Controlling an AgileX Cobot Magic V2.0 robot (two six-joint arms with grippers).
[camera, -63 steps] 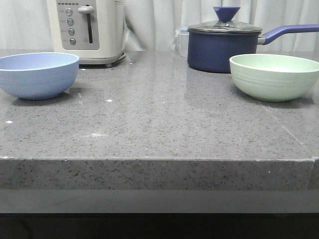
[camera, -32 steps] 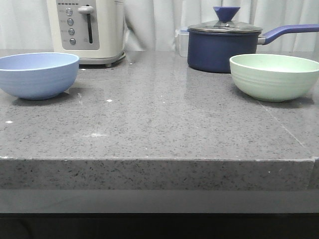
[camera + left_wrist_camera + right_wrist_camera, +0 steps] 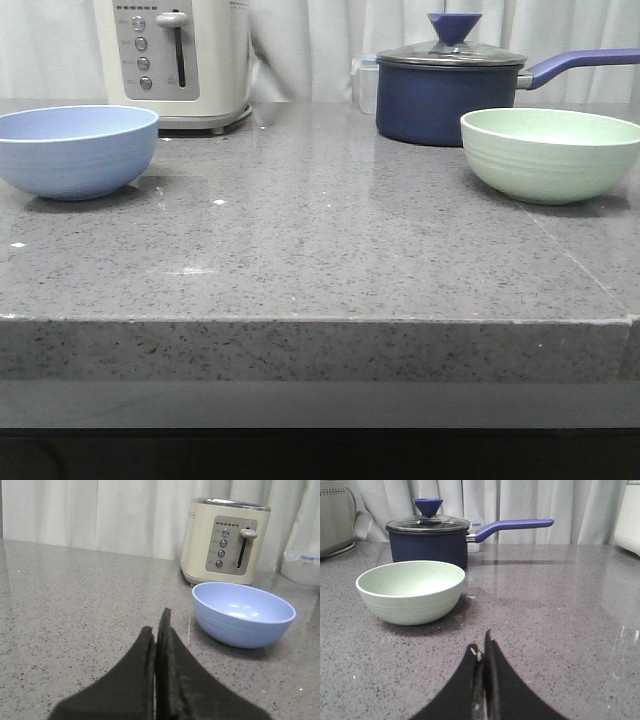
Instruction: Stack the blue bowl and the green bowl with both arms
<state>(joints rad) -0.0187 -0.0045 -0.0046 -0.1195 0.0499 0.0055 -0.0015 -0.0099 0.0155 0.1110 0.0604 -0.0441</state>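
While apart, blue bowl, green bowl

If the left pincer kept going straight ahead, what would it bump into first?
Probably nothing soon: the shut left pincer points past the round pale blue bowl, over bare grey stone counter toward the white curtain.

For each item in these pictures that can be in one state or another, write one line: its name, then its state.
blue bowl: upright, empty, on the counter.
green bowl: upright, empty, apart from the blue bowl.
saucepan: lid on.
toaster: lever up.
left gripper: shut, holding nothing.
right gripper: shut, holding nothing.
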